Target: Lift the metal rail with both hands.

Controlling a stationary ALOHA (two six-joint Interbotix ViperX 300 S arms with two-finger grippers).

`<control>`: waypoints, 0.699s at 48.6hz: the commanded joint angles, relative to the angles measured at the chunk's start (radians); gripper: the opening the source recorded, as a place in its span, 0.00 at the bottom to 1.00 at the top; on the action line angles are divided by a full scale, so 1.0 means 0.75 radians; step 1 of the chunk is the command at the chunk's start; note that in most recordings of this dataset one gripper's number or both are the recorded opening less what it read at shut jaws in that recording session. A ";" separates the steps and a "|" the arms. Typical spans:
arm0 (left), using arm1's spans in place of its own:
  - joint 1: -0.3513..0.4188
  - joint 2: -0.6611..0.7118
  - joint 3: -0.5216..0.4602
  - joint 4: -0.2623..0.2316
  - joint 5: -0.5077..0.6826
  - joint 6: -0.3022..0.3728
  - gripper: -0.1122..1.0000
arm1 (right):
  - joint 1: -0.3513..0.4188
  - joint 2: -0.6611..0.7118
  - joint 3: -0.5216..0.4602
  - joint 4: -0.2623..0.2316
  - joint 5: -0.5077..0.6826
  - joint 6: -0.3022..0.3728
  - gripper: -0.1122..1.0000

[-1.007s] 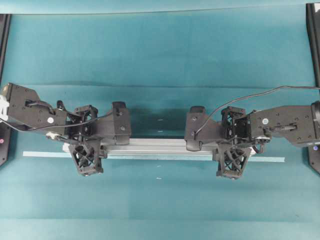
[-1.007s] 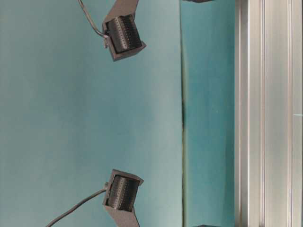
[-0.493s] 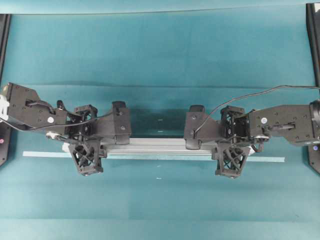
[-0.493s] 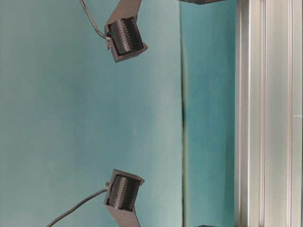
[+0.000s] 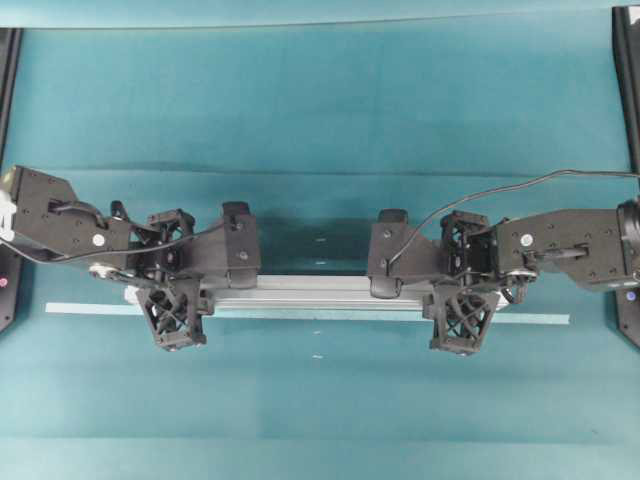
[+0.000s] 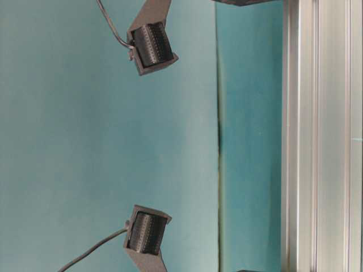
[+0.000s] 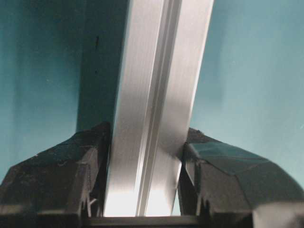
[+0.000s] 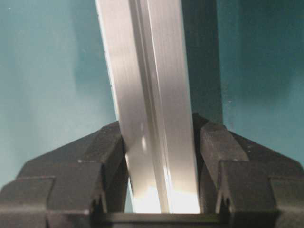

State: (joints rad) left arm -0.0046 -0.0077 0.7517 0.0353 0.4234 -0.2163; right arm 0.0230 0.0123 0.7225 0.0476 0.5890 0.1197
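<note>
The metal rail [image 5: 315,290], a long silver grooved bar, lies crosswise in the middle of the teal table. My left gripper [image 5: 172,284] is shut on it near its left end. My right gripper [image 5: 463,286] is shut on it near its right end. In the left wrist view the rail [image 7: 156,95] runs between both fingers [image 7: 61,175] of the gripper [image 7: 145,161], which touch its sides. The right wrist view shows the same: the rail [image 8: 147,85] is clamped in the gripper [image 8: 159,152]. A broad dark shadow lies beside the rail. The rail fills the right of the table-level view [image 6: 320,136].
A thin pale-blue tape strip [image 5: 85,308] lies on the table just in front of the rail and sticks out past both its ends. Black frame posts [image 5: 628,80] stand at the table's left and right edges. The arms' black wrist parts [image 6: 150,45] show in the table-level view.
Both grippers stay shut on the rail. They and the rail have stayed in place.
</note>
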 commanded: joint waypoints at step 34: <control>0.027 -0.010 -0.008 -0.004 -0.090 -0.035 0.82 | 0.018 0.010 -0.014 0.014 -0.029 0.008 0.86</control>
State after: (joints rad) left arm 0.0184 -0.0061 0.7547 0.0307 0.3728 -0.2408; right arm 0.0353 0.0169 0.7194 0.0537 0.5722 0.1258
